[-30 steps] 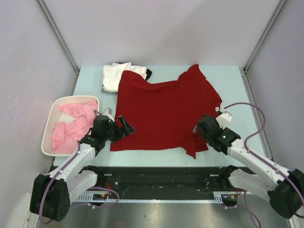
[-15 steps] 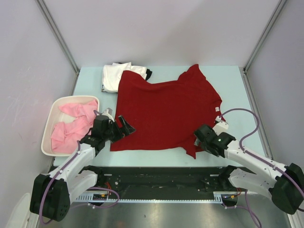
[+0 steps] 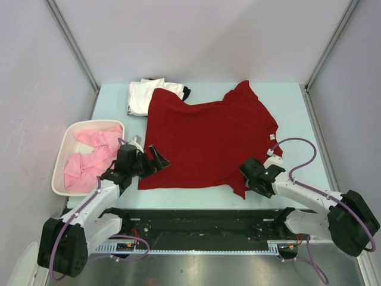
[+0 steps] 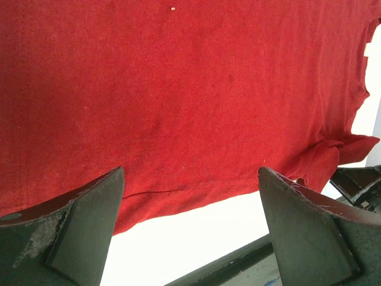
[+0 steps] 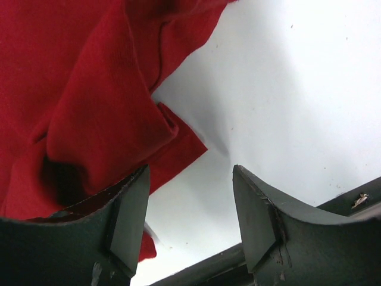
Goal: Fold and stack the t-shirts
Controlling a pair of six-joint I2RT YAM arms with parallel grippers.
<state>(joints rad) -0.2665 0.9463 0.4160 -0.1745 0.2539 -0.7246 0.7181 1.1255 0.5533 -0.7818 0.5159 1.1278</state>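
Right hand (image 3: 249, 173) has drawn back, closing at the edge of the dark red shirt (image 3: 208, 134).

A robotics laboratory test cell: plain pale panels (image 3: 202, 36) wall in a small pale table (image 3: 292, 101) on three sides, held by bare metal posts (image 3: 72, 44) that slant up at the corners. Two white-and-black robot arms, the left arm (image 3: 98, 196) and the right arm (image 3: 309, 193), are bolted side by side to a black rail (image 3: 202, 229) at the near edge, above a brushed steel plate (image 3: 196, 268). Purple cables (image 3: 297, 139) loop openly from the arms. No furniture, decoration or household fittings show, only fixed equipment under even, flat lighting.
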